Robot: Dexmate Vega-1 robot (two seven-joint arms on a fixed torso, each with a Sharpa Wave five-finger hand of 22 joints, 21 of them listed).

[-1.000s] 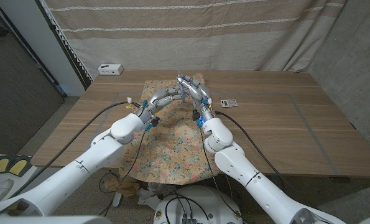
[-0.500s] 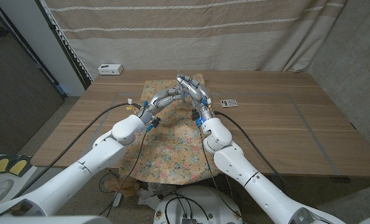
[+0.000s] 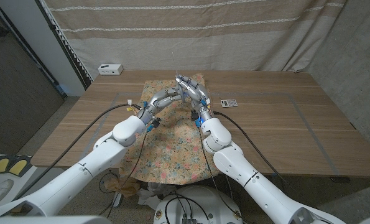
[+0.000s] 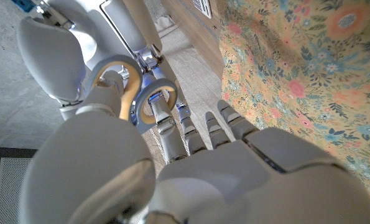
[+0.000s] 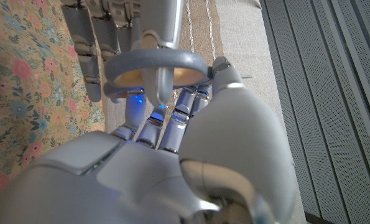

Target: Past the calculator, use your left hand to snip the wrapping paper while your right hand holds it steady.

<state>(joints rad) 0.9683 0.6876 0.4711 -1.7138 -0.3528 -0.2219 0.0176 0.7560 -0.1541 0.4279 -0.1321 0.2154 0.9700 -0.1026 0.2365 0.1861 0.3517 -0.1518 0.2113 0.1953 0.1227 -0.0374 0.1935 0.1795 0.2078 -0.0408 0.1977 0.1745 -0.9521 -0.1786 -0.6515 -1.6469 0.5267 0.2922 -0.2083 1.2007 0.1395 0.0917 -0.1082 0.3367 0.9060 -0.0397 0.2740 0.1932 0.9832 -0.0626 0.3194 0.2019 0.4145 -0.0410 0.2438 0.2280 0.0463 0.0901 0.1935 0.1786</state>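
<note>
The floral wrapping paper (image 3: pixel 172 146) lies down the table's middle and hangs over the near edge; it also shows as paper (image 4: pixel 296 74) and paper (image 5: pixel 23 93) in the wrist views. Both hands meet in the air above its far end. My left hand (image 3: pixel 165 98) has a finger and thumb through the blue and yellow rings of the scissors (image 4: pixel 138 93). My right hand (image 3: pixel 194 92) cradles one scissors ring (image 5: pixel 157 65) between its thumb and fingertips. The blades are hidden. The small calculator (image 3: pixel 229 102) lies to the right of the paper.
A white box (image 3: pixel 110 68) sits at the far left of the wooden table (image 3: pixel 284 124). A curtain hangs behind the table. Black cables trail from both wrists over the paper.
Hardly anything differs: my left arm has edged slightly forward, and both hands stay joined at the scissors above the paper's far end.
</note>
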